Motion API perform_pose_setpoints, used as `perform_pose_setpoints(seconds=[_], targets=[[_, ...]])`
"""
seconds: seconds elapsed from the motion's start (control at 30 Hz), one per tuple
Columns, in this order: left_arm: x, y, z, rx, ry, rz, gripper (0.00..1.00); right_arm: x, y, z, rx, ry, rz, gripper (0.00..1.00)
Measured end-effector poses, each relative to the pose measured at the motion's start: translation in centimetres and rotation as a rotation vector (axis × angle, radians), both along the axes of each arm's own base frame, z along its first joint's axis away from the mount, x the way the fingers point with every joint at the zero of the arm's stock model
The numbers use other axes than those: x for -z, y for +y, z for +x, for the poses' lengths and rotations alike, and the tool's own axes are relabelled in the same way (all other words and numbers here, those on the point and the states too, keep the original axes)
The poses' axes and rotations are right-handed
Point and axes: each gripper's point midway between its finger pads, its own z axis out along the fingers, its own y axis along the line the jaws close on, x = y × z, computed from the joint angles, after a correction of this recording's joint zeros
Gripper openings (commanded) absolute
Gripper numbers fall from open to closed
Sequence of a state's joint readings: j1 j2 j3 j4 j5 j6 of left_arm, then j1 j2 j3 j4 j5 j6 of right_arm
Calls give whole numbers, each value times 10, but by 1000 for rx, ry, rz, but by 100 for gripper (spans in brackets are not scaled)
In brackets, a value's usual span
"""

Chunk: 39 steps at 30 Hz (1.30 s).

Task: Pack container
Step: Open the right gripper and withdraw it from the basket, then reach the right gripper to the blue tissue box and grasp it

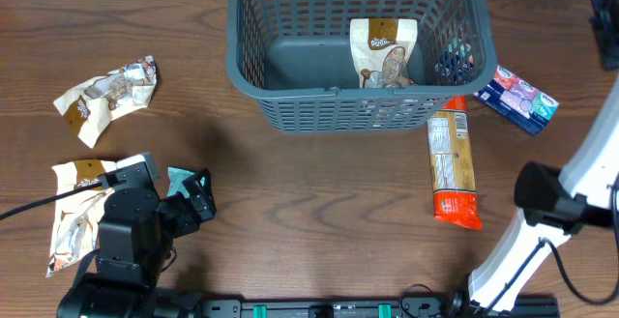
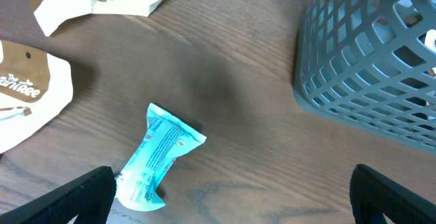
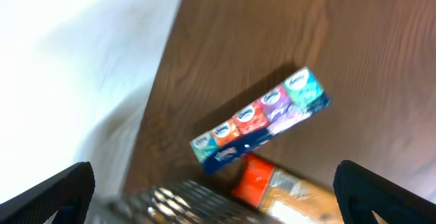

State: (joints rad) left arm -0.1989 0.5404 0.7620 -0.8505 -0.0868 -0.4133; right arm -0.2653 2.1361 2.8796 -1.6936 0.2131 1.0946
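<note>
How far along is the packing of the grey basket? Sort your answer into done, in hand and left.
Done: one cream pouch stands inside the basket. In hand: nothing. The left gripper is open by the teal packet, and the right gripper is open near the multicoloured pack. Left: those two, the orange packet beside the basket, a crumpled cream pouch and a flat cream pouch.

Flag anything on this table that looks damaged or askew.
The beige snack packet on the left side, toward the back, looks crumpled and twisted, with its greyish printed front showing, unlike the flatter beige packet nearer the front edge. Nothing looks spilled; the basket stands upright.
</note>
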Motion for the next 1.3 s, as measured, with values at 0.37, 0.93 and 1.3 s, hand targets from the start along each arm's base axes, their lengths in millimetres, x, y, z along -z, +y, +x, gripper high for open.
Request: perform_pose_setpoints(seconds=[0.37, 0.93, 1.3], targets=[[0, 0, 0, 0, 0, 0, 99, 94, 4, 27, 409, 67, 359, 99], [0, 0, 0, 0, 0, 0, 99, 234, -28, 14, 584, 339, 536, 99], [0, 0, 0, 0, 0, 0, 99, 279, -33, 20, 540, 348, 511, 99]])
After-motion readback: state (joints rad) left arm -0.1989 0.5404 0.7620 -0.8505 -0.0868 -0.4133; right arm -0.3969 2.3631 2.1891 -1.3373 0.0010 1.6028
